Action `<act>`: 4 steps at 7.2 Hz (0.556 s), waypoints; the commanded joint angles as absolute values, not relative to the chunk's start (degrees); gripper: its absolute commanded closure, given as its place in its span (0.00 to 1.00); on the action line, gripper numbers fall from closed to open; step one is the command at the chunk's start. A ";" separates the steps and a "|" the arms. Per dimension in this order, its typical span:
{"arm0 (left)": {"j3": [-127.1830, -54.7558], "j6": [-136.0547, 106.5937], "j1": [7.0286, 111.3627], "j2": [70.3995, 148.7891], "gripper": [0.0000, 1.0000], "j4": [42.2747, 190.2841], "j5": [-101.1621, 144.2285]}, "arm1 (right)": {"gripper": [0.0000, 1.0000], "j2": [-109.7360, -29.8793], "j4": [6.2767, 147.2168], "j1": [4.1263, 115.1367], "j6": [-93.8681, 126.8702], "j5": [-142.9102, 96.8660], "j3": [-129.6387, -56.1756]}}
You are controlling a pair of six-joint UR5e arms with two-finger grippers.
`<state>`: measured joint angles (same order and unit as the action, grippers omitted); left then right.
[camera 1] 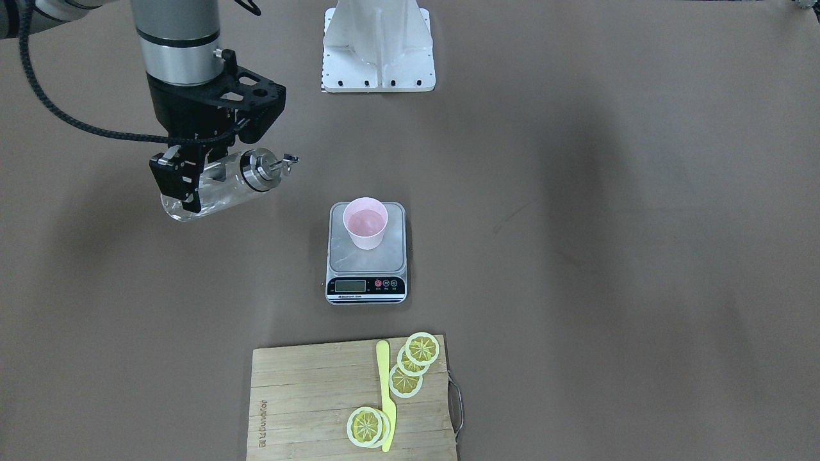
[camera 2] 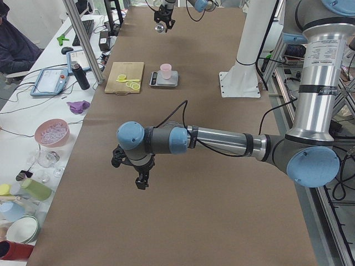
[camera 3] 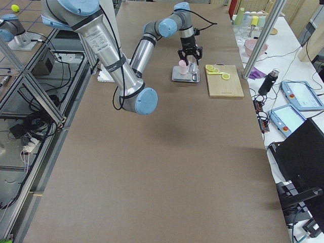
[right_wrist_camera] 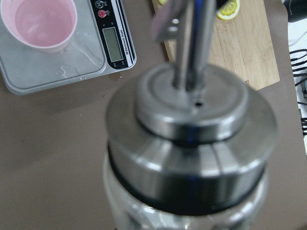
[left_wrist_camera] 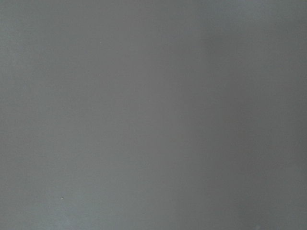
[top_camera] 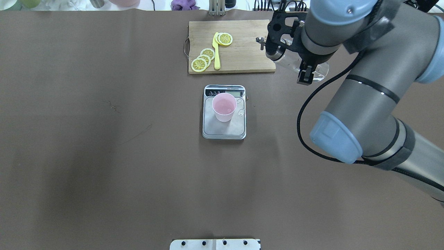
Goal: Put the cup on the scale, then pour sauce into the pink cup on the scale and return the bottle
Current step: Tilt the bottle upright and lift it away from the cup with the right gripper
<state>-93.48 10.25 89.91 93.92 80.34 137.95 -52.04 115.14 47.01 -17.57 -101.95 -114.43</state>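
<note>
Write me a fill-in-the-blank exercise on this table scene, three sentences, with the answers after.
1. The pink cup stands on the ____.
2. The ____ gripper is shut on the bottle, which is held tilted above the table.
3. The lemon slices and the ____ knife lie on the cutting board.
Missing words: scale; right; yellow.

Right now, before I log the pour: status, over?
Right pincer shut on bottle, held tilted, off to the scale's side. Left pincer far off, state unclear. Cup on scale, liquid inside. Nothing between bottle and scale.
</note>
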 commanded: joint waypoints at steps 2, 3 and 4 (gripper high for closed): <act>-94.91 9.05 89.74 93.61 0.02 80.51 137.81 | 1.00 -62.54 99.81 54.56 -17.31 -113.86 -114.44; -95.10 9.05 89.74 93.60 0.02 80.51 137.90 | 1.00 -64.32 97.23 56.41 -17.31 -118.08 -114.35; -95.10 9.05 89.74 93.60 0.02 80.51 137.90 | 1.00 -65.38 95.73 57.64 -17.23 -122.04 -114.43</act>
<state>-94.92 9.07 89.74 93.65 80.52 137.88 -63.26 98.84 55.65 -17.30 -116.83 -114.45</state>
